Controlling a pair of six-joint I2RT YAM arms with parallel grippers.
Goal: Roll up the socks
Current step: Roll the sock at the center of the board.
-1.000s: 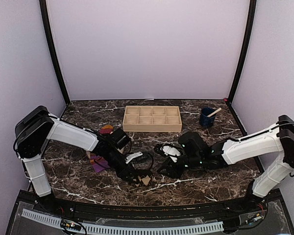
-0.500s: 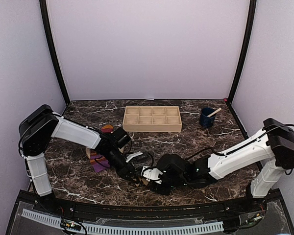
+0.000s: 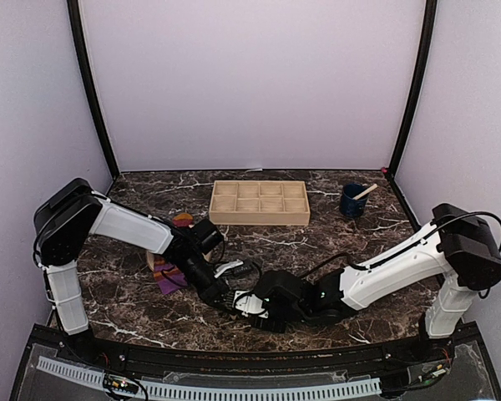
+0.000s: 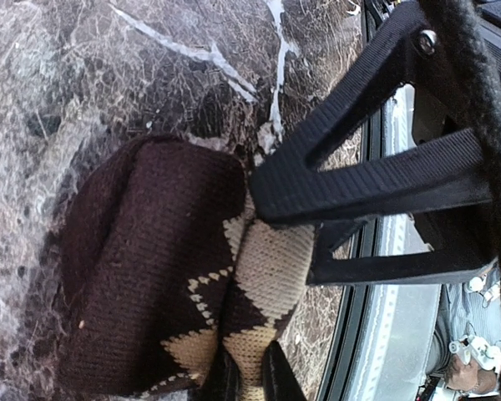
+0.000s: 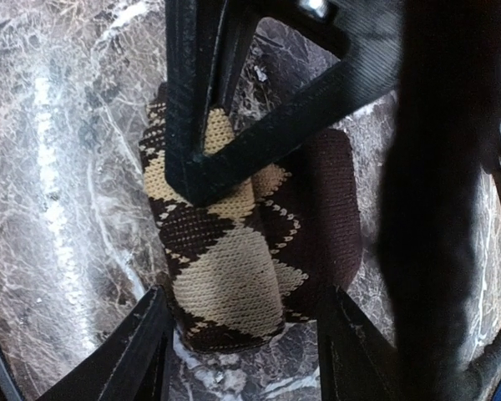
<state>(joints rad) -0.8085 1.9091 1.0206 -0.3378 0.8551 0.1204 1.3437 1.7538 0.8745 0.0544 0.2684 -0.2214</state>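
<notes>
Dark veined marble counter, lilac walls on three sides. Nearest the front edge, well in front of wooden tray: argyle sock, folded into a thick bundle, resting on the marble. Left end effector clamped tight on a fold at the bundle's edge, probably pinning the roll so it cannot spring open. Right end effector spread wide, fingers either side of the bundle's other end, no contact visible; judged poised to take over the grip or tuck. Front-left of tray: purple striped sock, lying loose, not yet rolled. Right of tray, farthest back: blue cup.
</notes>
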